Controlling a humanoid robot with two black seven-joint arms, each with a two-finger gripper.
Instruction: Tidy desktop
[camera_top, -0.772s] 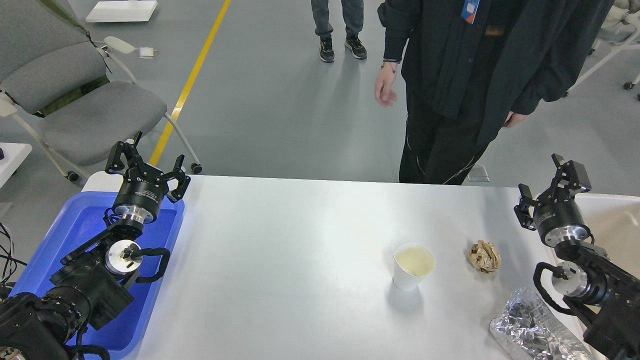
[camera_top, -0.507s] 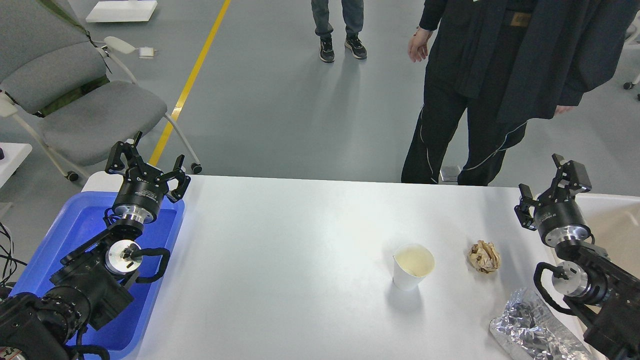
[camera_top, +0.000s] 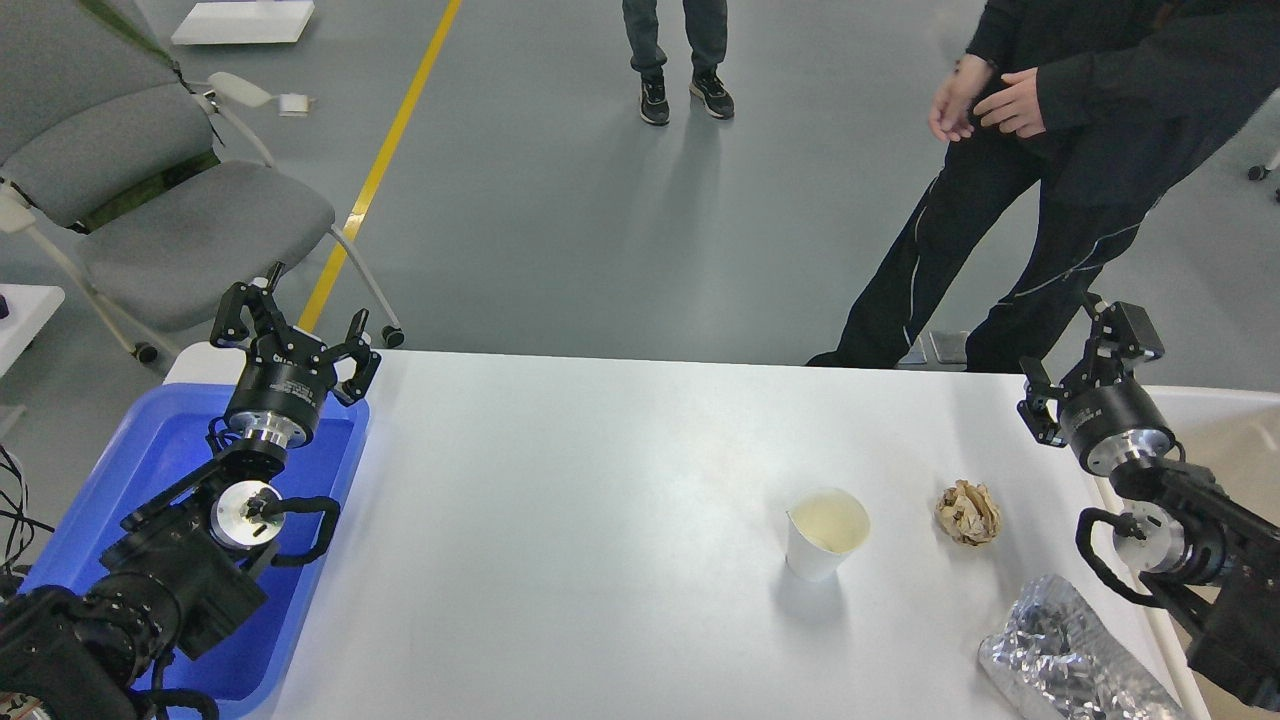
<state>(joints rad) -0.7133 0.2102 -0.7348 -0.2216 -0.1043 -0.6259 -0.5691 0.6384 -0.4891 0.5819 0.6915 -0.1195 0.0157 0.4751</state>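
Observation:
The white desktop (camera_top: 600, 500) fills the middle of the head view. On its right half stand a white paper cup (camera_top: 826, 532), a crumpled brown paper ball (camera_top: 968, 512) and, at the front right edge, a crumpled silver foil wrapper (camera_top: 1070, 655). My left gripper (camera_top: 295, 330) is open and empty, held over the far end of the blue tray (camera_top: 120, 470). My right gripper (camera_top: 1090, 365) is open and empty, held above the desktop's far right edge, to the right of and beyond the paper ball.
A beige bin (camera_top: 1225, 430) sits at the right edge behind my right arm. A person in black (camera_top: 1010, 200) stands beyond the table's far right. A grey chair (camera_top: 150, 190) stands at the far left, and another person's legs (camera_top: 680, 50) show at the top.

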